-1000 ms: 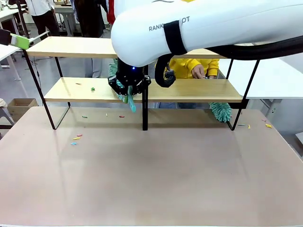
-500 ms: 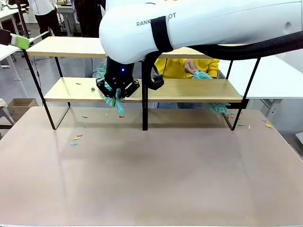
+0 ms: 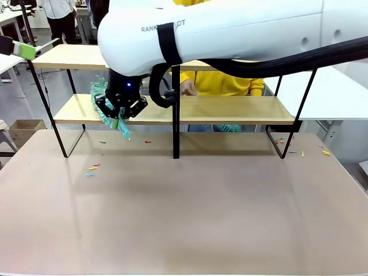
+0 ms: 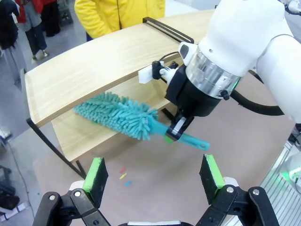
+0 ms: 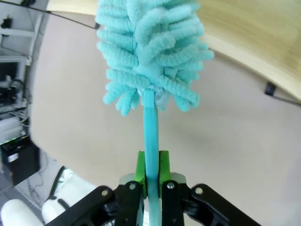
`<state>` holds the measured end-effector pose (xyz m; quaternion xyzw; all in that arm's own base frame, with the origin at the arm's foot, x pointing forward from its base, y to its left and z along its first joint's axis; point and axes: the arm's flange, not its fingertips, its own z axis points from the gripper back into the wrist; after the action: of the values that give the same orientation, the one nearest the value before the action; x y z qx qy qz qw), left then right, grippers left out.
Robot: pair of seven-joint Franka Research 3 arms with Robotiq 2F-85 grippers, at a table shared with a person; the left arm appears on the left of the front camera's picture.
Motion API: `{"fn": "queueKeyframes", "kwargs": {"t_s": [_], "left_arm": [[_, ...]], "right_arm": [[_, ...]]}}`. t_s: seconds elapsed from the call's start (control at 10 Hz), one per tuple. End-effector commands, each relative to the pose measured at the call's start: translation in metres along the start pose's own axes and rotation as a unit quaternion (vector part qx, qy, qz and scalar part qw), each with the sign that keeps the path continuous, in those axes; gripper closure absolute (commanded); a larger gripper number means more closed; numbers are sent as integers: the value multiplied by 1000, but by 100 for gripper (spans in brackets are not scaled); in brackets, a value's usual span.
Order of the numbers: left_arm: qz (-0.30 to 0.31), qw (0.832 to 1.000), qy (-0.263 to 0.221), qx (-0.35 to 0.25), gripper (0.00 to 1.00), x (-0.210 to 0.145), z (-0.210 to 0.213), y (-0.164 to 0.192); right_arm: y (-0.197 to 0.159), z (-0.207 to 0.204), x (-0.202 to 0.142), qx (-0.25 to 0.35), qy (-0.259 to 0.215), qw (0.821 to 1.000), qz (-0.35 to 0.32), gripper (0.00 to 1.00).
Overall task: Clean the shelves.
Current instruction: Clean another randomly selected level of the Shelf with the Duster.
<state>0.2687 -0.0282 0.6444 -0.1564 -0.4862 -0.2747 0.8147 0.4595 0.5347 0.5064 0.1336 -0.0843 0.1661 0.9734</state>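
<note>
The shelves [image 3: 230,109] are two long wooden boards on a black frame at the far side of the beige tabletop. My right gripper [image 3: 118,110] has reached across to the left part of the lower board and is shut on the handle of a teal fluffy duster [image 3: 99,98]. The duster head lies over the lower board's left end. The right wrist view shows the green pads [image 5: 140,165] clamped on the duster [image 5: 150,52], with a shelf board [image 5: 263,42] beyond. My left gripper [image 4: 153,174] hangs open and empty above the shelves [image 4: 108,56], looking down on the duster [image 4: 120,115].
A person in yellow stands behind the shelves, one hand [image 3: 187,87] at the lower board near the central upright. Another teal duster [image 3: 230,127] shows under that board. Small coloured scraps [image 3: 93,168] lie on the tabletop at left and by the right leg [image 3: 287,141].
My right gripper has swept the duster leftward along the lower board, from the central upright to the left end. The person's hand has also moved left.
</note>
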Motion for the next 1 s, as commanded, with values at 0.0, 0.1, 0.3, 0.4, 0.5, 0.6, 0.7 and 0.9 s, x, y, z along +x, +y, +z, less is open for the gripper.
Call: {"fn": "queueKeyframes", "kwargs": {"t_s": [0.0, 0.1, 0.3, 0.4, 0.5, 0.6, 0.7, 0.9], "left_arm": [[-2, 1000, -2, -4, 0, 0, 0, 1], [-2, 1000, -2, -4, 0, 0, 0, 1], [-2, 1000, -2, -4, 0, 0, 0, 1], [-2, 1000, -2, -4, 0, 0, 0, 1], [-2, 1000, -2, -4, 0, 0, 0, 1], [-2, 1000, -2, -4, 0, 0, 0, 1], [-2, 1000, -2, -4, 0, 0, 0, 1], [-2, 1000, -2, -4, 0, 0, 0, 1]], "right_arm": [[15, -1, 19, -1, -18, 1000, 16, 88], [18, -5, 20, -2, -7, 1000, 23, 88], [14, -8, 20, -9, 25, 999, 42, 88], [10, -5, 20, -7, 35, 998, 44, 88], [5, -3, 19, -5, 45, 998, 54, 88], [-1, 1, 19, -3, 67, 995, 76, 88], [-9, 8, 17, 19, 122, 985, 118, 88], [-24, 32, 13, 70, 156, 967, 188, 88]]}}
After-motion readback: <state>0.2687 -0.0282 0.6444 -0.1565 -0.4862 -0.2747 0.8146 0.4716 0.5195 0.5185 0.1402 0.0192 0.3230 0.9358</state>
